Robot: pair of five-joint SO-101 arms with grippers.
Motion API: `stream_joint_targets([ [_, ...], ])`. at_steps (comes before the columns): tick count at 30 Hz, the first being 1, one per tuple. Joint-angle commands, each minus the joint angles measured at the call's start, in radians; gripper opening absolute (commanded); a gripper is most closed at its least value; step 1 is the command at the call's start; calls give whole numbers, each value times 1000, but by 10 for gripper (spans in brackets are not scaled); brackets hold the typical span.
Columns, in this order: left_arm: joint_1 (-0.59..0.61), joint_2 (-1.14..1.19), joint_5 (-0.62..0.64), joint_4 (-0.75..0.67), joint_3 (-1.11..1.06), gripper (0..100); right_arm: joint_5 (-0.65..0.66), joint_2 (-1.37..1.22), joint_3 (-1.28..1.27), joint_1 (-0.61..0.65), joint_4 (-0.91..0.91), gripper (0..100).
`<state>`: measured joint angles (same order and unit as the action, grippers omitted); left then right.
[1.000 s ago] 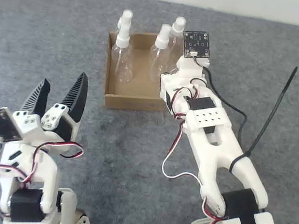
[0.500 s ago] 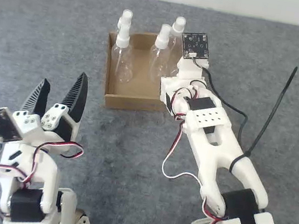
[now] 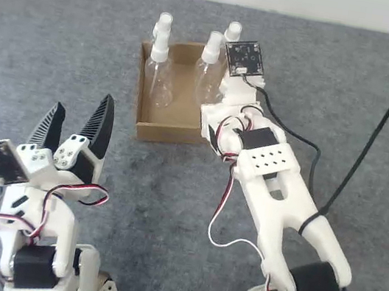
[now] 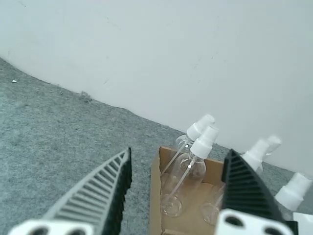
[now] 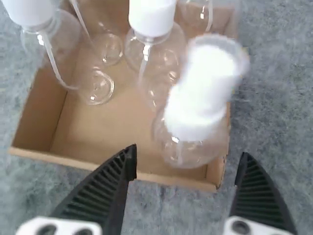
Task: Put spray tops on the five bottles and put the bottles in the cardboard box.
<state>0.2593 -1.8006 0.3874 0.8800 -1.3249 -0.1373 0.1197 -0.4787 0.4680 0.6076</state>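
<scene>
Right gripper (image 5: 187,152), jaws spread empty, hangs over the twelve-o'clock cardboard box (image 3: 170,132) of spray bottles (image 3: 162,80); left gripper (image 3: 83,103) rests spread at seven o'clock.

From above, bottles (image 3: 162,80) crowd the back and right of the cardboard box (image 3: 170,132). The right pincer (image 5: 187,154) hangs spread over its lower-right corner, barring that way in. The box's front-left floor lies open. Wide grey desk (image 3: 62,41) separates the left pincer (image 3: 84,105), lower left, from the box.
</scene>
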Motion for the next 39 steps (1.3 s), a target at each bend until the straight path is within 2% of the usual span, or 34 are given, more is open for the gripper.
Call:
stream_joint_targets([
  [1,-3,6,9,-37,21,279,9,97,40,15,30,276],
  [12,-3,6,9,-37,21,279,14,274,-80,19,30,273],
  [17,-3,6,12,-37,21,279,9,367,-140,16,22,165],
  [20,-3,6,14,-37,21,277,9,429,-176,19,27,147],
  [29,-5,6,12,-83,19,145,15,648,-322,19,22,135],
  [34,-8,6,11,-83,19,81,17,727,-342,19,21,33],
  [39,-92,6,-58,-69,18,41,6,760,-361,13,5,20],
])
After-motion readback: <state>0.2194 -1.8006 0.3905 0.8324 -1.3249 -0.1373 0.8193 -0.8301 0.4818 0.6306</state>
